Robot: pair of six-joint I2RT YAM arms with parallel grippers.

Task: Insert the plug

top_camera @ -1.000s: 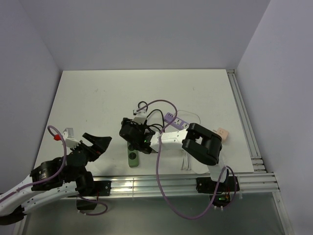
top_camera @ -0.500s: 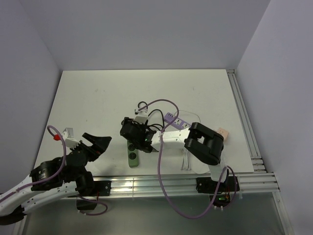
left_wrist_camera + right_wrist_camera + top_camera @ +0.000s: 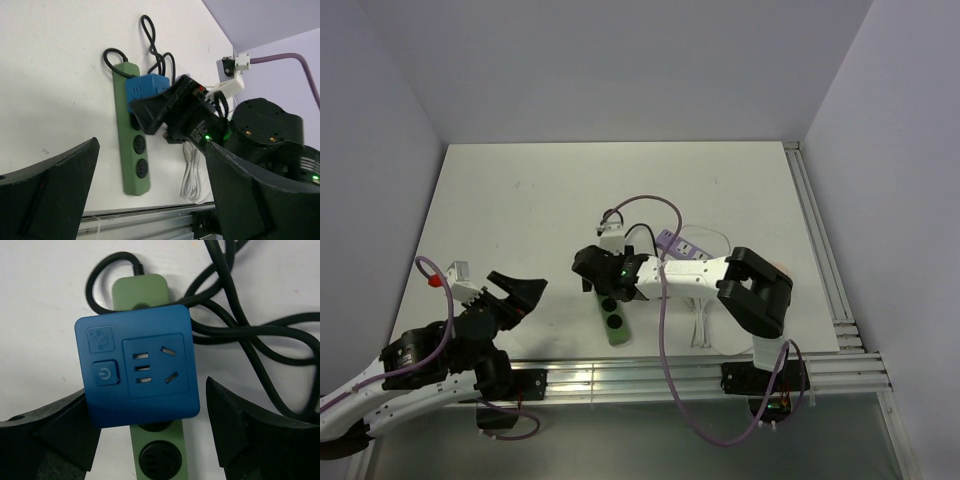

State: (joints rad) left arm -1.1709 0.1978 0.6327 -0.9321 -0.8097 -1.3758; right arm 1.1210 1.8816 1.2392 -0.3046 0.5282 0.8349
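The blue plug sits on top of the green power strip, near the strip's cord end, covering a socket. My right gripper straddles the plug. Its right finger stands clear of the plug with white table showing between, and its left finger lies at the plug's lower left corner. In the top view the right gripper hides the plug above the strip. My left gripper hovers open at the near left, empty, looking at the plug and the strip.
The strip's black cord loops beside the plug. A coiled white cable lies right of the strip. A purple strip lies behind the right arm. A metal rail runs along the near table edge.
The right gripper's jaws have widened around the plug. The right arm shifted, and the green strip's near end swung to the right. The left arm has not moved.
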